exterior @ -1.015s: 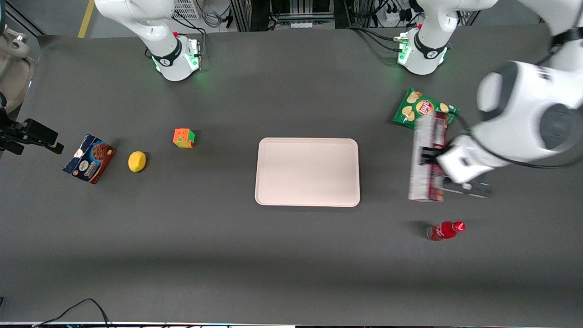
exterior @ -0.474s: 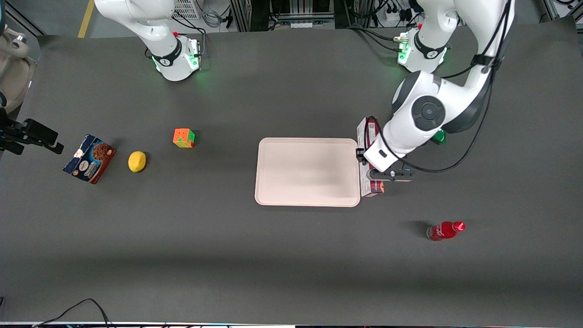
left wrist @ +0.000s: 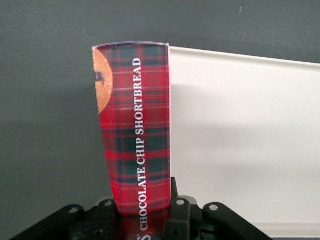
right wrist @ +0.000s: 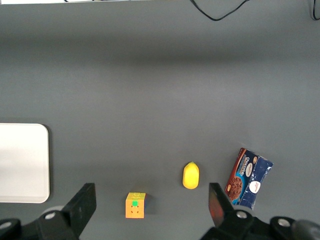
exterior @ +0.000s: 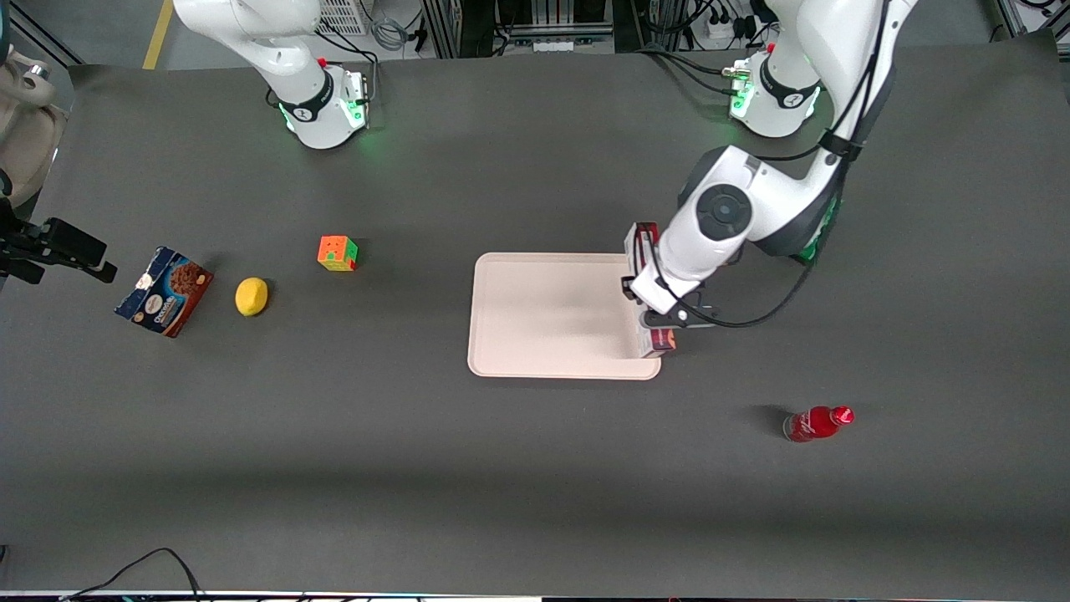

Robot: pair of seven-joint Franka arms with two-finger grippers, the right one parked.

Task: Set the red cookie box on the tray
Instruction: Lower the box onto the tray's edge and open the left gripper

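My left gripper [exterior: 650, 301] is shut on the red cookie box [exterior: 644, 242], a long slim carton in dark red plaid. It holds the box above the edge of the pale pink tray [exterior: 543, 318] that lies toward the working arm's end. Only the box's two ends show past the arm in the front view. In the left wrist view the box [left wrist: 135, 125] stands out from the gripper [left wrist: 142, 212], over the line where the tray [left wrist: 240, 140] meets the dark table.
A small red bottle [exterior: 817, 423] lies nearer the front camera, toward the working arm's end. A colour cube [exterior: 337, 252], a lemon [exterior: 251, 296] and a dark blue cookie box [exterior: 164, 291] lie toward the parked arm's end. A green chip bag is mostly hidden by the arm.
My left gripper has carried the red cookie box from beside the chip bag toward the tray; it now hangs over the tray's edge.
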